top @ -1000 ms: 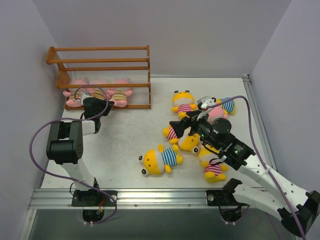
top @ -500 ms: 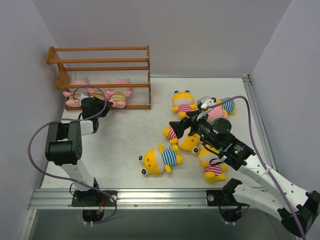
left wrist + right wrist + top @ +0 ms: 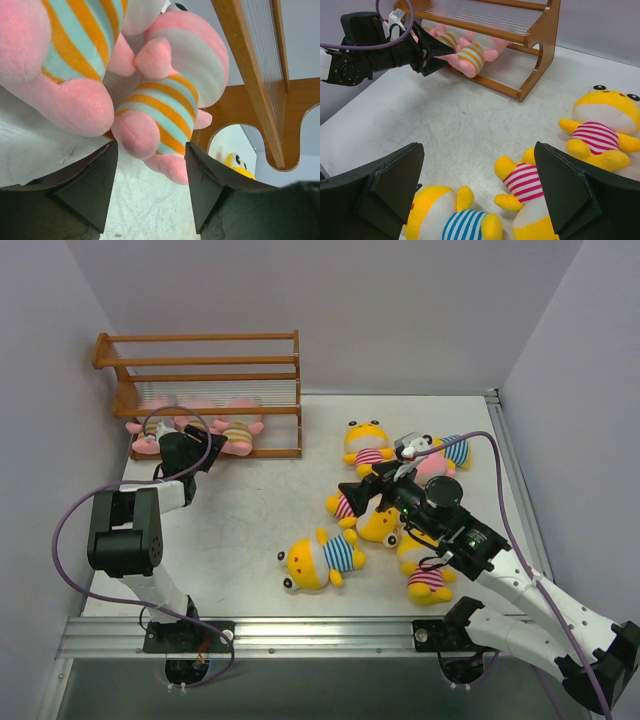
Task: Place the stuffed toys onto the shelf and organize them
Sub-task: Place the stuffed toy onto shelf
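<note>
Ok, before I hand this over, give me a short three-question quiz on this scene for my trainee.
1. True or false: the middle tier of the orange-brown wooden slatted shelf holds toys.
2. How many pink plush animals in orange-striped shirts lie on that shelf?
3. The right gripper is: A) shut on a yellow toy, B) open and empty, C) out of view.
Key: 1 false, only the bottom tier does; 2 three; 3 B.
</note>
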You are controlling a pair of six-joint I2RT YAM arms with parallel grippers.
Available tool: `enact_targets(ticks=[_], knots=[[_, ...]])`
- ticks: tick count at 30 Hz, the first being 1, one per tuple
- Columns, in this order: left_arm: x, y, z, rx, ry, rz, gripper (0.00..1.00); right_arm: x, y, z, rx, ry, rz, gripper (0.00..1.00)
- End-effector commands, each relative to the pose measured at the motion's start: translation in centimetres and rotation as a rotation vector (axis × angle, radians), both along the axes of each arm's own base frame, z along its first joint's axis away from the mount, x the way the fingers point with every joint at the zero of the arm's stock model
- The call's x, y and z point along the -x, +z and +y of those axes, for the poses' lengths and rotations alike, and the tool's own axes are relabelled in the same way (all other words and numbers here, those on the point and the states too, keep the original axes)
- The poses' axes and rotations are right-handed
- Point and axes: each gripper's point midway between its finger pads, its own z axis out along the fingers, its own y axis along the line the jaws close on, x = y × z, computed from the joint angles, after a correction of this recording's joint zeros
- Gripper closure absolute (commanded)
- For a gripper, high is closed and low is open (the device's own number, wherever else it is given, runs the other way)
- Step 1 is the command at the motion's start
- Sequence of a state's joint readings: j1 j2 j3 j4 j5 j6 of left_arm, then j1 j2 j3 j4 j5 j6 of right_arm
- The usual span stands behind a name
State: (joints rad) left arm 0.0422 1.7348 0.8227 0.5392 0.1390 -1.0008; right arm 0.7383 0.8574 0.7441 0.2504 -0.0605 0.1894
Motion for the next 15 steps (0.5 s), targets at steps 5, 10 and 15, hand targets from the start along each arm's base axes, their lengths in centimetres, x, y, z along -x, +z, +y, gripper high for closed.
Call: enact_targets(ticks=[5, 10, 15], knots=[[-0.1, 3.6, 0.5, -0.028, 0.009, -0.069, 0.27, -0.1, 1.9, -0.3, -0.046, -0.014, -0.037, 0.03], [1.4, 4.9, 1.1, -0.101, 0.008, -0.053, 0.16, -1.0, 1.4, -1.9, -0.025, -0.117, -0.012, 0.02], [4.4, 6.0, 2.1, -0.215, 0.014, 0.006, 0.09, -1.7, 1.1, -4.3, -0.009, -0.251, 0.015, 0.01]])
